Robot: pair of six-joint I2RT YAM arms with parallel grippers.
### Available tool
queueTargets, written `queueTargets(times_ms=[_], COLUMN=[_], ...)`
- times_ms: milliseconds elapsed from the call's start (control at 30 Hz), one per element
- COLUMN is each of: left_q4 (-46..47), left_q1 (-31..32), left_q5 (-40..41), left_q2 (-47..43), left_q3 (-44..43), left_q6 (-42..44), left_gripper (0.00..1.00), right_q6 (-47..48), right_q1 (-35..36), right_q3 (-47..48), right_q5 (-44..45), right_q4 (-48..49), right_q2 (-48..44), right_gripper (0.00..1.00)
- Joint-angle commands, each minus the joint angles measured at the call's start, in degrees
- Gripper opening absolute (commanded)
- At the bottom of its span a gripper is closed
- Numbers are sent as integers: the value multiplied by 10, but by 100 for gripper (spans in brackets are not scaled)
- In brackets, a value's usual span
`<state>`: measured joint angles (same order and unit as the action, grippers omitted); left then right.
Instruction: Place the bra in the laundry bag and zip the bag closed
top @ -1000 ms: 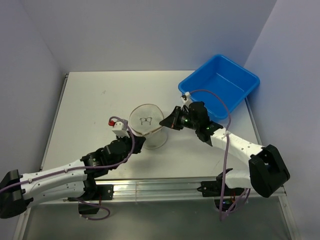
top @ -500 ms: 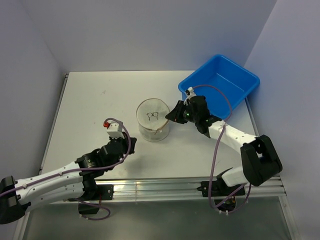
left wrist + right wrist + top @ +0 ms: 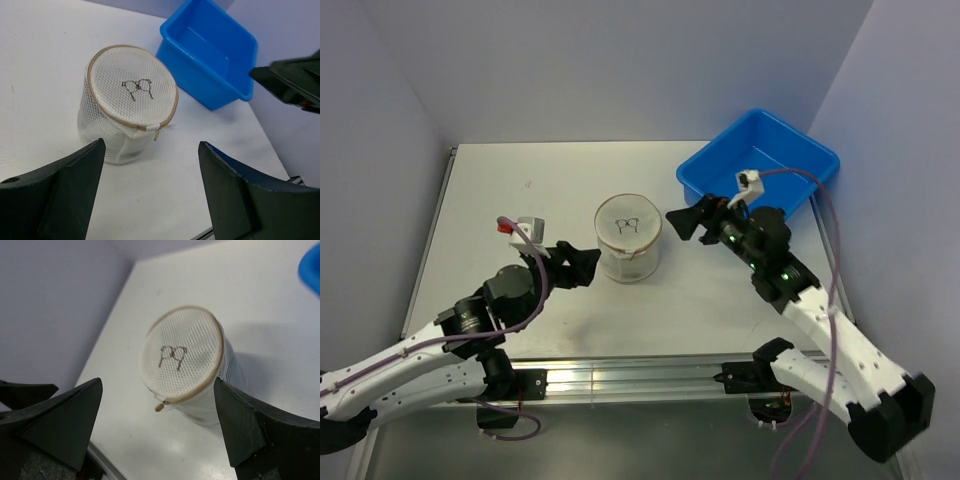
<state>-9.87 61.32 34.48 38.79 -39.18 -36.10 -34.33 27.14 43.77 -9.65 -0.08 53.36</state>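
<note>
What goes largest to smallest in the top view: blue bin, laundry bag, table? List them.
1. table
2. blue bin
3. laundry bag
Each gap is plain in this view, so none is a close call.

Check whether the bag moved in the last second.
Yes. The bag shifted slightly right, toward the bin, and now stands straighter on the table.

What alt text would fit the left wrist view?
A round mesh laundry bag stands upright on the white table, just beyond the open left gripper, which is not touching it. A blue bin sits behind it.
</note>
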Motion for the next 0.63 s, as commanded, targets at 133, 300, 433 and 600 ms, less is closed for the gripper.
queueTargets(times_ms=[133, 300, 433, 600], left_q4=[-108, -145, -155, -128], left_q1=[-1, -1, -1, -1], left_q5=[11, 18, 12, 4], left_q2=[-51, -89, -107, -99], left_q3=[-77, -88, -78, -54], left_q6=[37, 43, 58, 73], left_gripper=[84, 86, 84, 84], right_q6=[34, 30, 20, 25], right_q1=[3, 3, 2, 2], right_q3=[-85, -125, -144, -118], right_q5=[97, 182, 206, 194], right_q4=[-50, -69, -59, -55], right_q2=[-200, -265, -279, -253], right_gripper=[100, 100, 100, 100])
